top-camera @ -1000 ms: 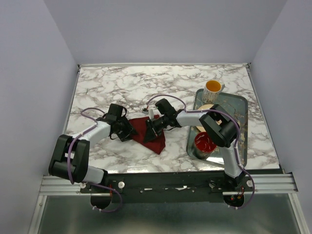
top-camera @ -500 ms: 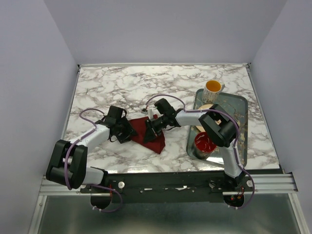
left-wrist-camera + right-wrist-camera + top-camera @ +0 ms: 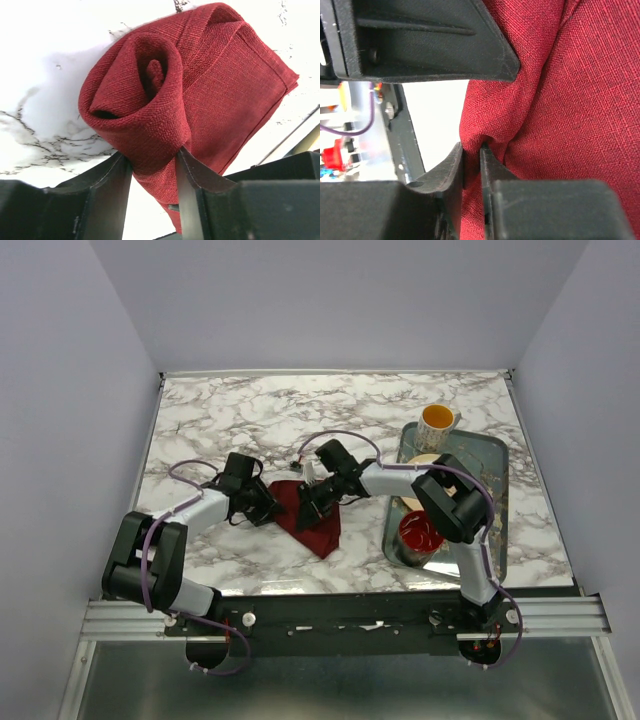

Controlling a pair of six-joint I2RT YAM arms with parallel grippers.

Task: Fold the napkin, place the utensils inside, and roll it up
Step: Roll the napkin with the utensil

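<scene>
On the white, grey-veined marble table [image 3: 250, 420], the dark red, coarse-woven cloth napkin [image 3: 318, 530] lies a little left of the middle and closer to the near edge than the far one. From above it reads as a bunched shape that narrows to a point toward the near edge.

The left wrist view shows the napkin [image 3: 220, 85] rolled up at its left end. That end is an open spiral with a small inner curl at its centre. The rest of the cloth is a flat folded panel with a stitched hem, reaching away to the right.

The left pincer [image 3: 265, 508] comes in from the table's left side. Its two black fingers [image 3: 112, 192] stand partly apart with the bottom of the roll bunched between them. The cloth touches both inner faces, so the left pincer [image 3: 152, 162] has hold of the napkin.

The right pincer [image 3: 308, 508] reaches in from the right, onto the near left edge of the cloth. In its own wrist view its fingers [image 3: 454, 167] are almost together. The right pincer [image 3: 471, 152] nips a thin ridge of the napkin [image 3: 580, 100], and creases spread out from the pinch.

Toward the table's right edge sits a grey metal rectangular tray [image 3: 495, 455]. A white mug with a yellow inside [image 3: 438, 420] stands by its far left corner. A red bowl [image 3: 420, 532] sits at its near end.
</scene>
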